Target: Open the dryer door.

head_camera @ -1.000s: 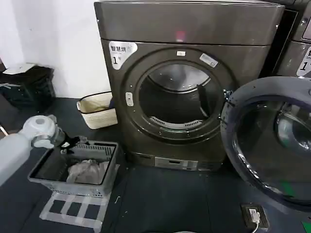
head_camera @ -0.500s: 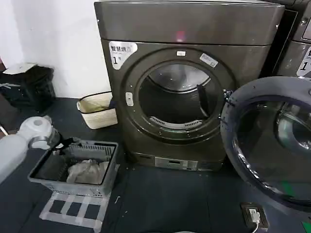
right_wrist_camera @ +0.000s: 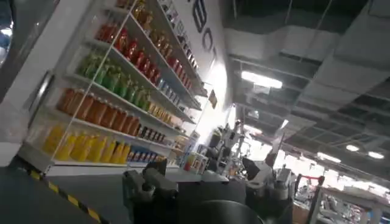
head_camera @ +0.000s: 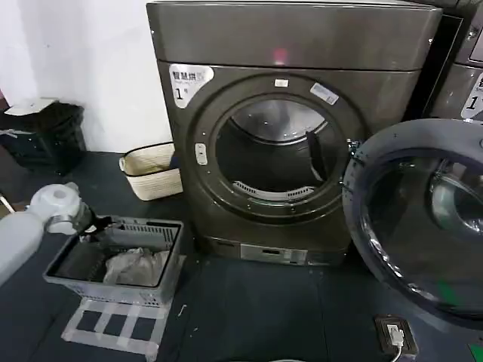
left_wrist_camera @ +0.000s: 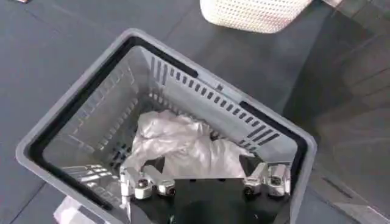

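Since the earlier frames the left arm has drawn back and lower toward the robot, its left gripper (head_camera: 100, 224) now hanging just over the far-left corner of the grey laundry basket (head_camera: 167, 260). From the left wrist view that gripper (left_wrist_camera: 205, 182) stands wide, its fingers (left_wrist_camera: 139, 181) spread and holding nothing, directly above the crumpled pale cloth (left_wrist_camera: 183, 146) in the basket. Beyond the gripper, on the floor against the wall, sits a cream woven basket (head_camera: 151, 170). Farther off and to the gripper's right stands the dark grey dryer (head_camera: 287, 45), its drum mouth (head_camera: 276, 151) uncovered; the dryer door (head_camera: 415, 219) is swung fully out to the far right on its hinge, dark grey rim and dark glass facing the robot. The right gripper (right_wrist_camera: 207, 189) points up and away toward shelving, and it stands spread open. By my judgement the opening is done and the arm is in retreat; what follows calls only for clearing the arm from the basket.
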